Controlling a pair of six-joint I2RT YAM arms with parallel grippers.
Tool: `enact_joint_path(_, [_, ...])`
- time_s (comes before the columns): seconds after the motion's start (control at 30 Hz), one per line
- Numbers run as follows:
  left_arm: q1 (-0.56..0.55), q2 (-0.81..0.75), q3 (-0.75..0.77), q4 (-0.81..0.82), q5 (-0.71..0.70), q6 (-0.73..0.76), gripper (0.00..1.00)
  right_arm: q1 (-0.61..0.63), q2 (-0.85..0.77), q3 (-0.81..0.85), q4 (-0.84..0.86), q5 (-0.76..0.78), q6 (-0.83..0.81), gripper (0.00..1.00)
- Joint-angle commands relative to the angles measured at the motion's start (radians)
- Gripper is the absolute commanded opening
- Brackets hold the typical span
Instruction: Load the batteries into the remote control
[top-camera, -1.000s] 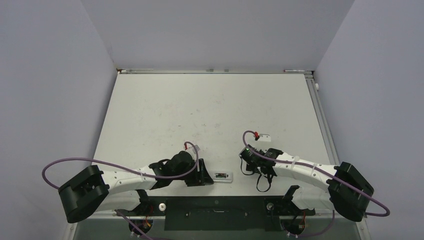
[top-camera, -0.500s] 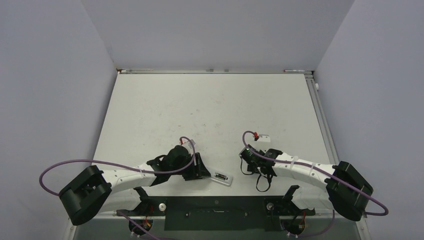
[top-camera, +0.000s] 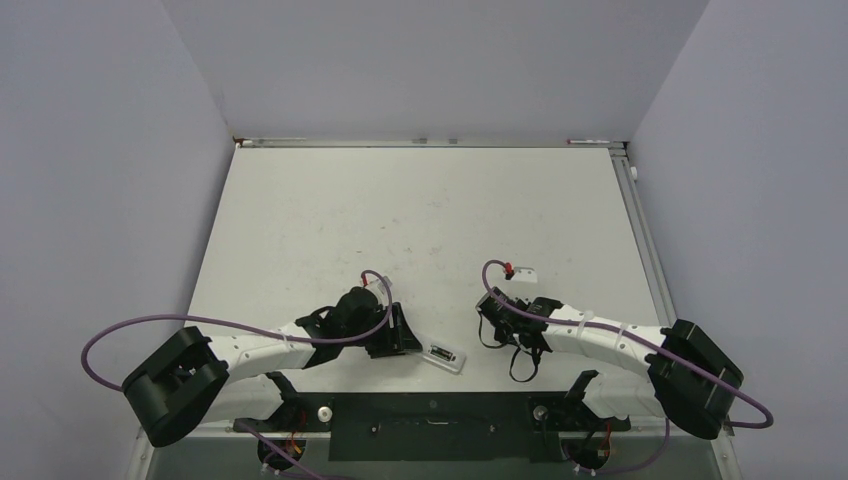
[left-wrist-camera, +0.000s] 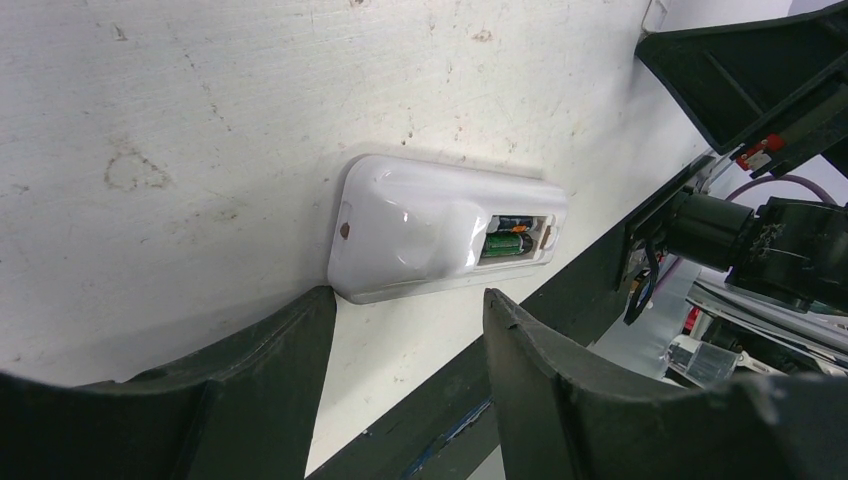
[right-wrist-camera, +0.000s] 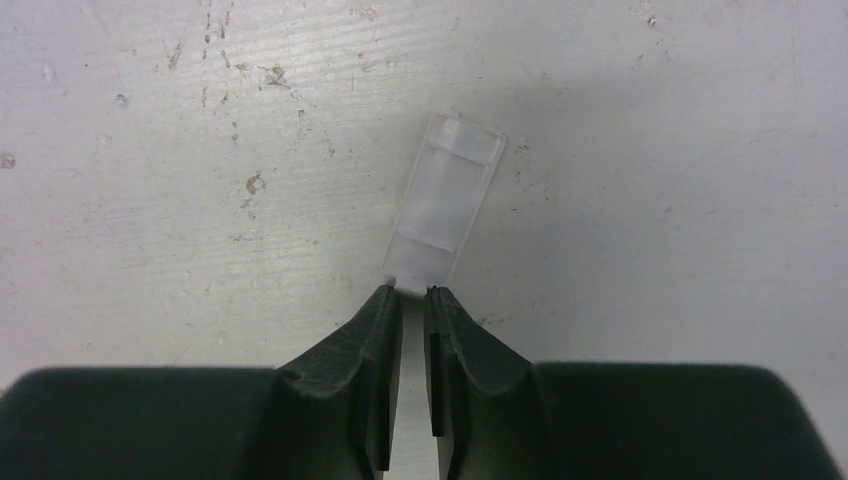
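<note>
The remote control (left-wrist-camera: 420, 235) lies back side up near the table's front edge, also seen in the top view as the remote control (top-camera: 445, 356). Its bay is uncovered, with the batteries (left-wrist-camera: 508, 241) lying inside, green and dark. My left gripper (left-wrist-camera: 408, 298) is open just short of the remote's near end, its left fingertip at the remote's corner; from above the left gripper (top-camera: 402, 338) sits to the remote's left. My right gripper (right-wrist-camera: 412, 292) has its jaws drawn to a narrow slit. Its tips touch the near end of a small translucent battery cover (right-wrist-camera: 445, 205) lying flat.
A black mounting bar (top-camera: 430, 410) runs along the table's front edge just below the remote. Purple cables (top-camera: 250, 325) loop over both arms. The right gripper (top-camera: 492, 322) sits about a hand's width right of the remote.
The remote has turned from level to slanted and shifted slightly left as the left gripper moved up and left. The right jaws have closed from half open to a slit.
</note>
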Motion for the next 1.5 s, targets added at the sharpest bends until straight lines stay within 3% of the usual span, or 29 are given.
enact_joint_path(0.0, [0.011, 0.004, 0.005, -0.035, -0.017, 0.04, 0.54, -0.007, 0.018, -0.007, 0.001, -0.026, -0.015, 0.12])
enact_joint_path(0.07, [0.013, -0.001, 0.005, -0.041, -0.017, 0.042, 0.54, -0.007, 0.021, -0.009, 0.005, -0.031, -0.016, 0.09])
enact_joint_path(0.5, [0.02, -0.043, 0.011, -0.082, -0.013, 0.056, 0.54, -0.006, -0.028, 0.008, -0.023, -0.038, -0.036, 0.09])
enact_joint_path(0.83, [0.02, -0.054, 0.011, -0.094, -0.009, 0.064, 0.55, -0.024, -0.053, 0.074, -0.13, 0.09, -0.026, 0.51])
enact_joint_path(1.47, [0.02, -0.058, 0.001, -0.086, -0.006, 0.063, 0.56, -0.189, -0.016, 0.016, 0.006, -0.019, -0.099, 0.51])
